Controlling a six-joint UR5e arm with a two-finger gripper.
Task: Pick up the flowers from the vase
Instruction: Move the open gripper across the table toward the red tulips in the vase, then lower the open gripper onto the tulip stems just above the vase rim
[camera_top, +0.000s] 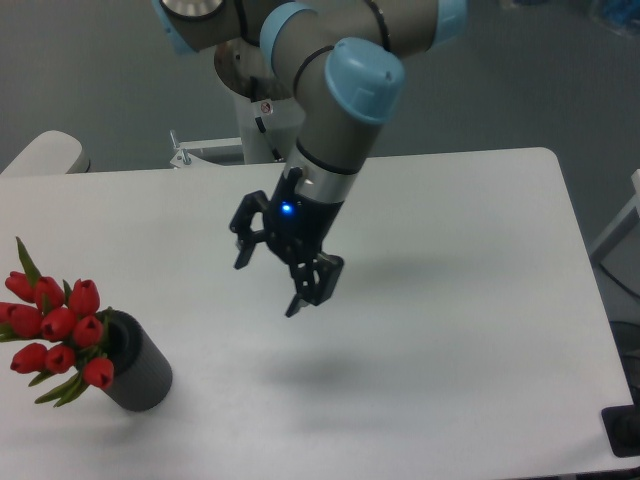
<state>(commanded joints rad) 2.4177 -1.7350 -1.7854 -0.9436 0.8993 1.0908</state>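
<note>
- The black two-finger pincer (268, 280) hangs above the white bench (480, 300), jaws spread and empty, well apart from the bunch of red tulip buds with green leaves (55, 325).
- The flowers sit in the short dark grey matte cylinder vase (140, 372) near the bench's left front edge, leaning left over its rim.
- Closing on the buds rather than the stems would likely crush them.
- A sideways pull could tip the vase or drag it off the edge.
</note>
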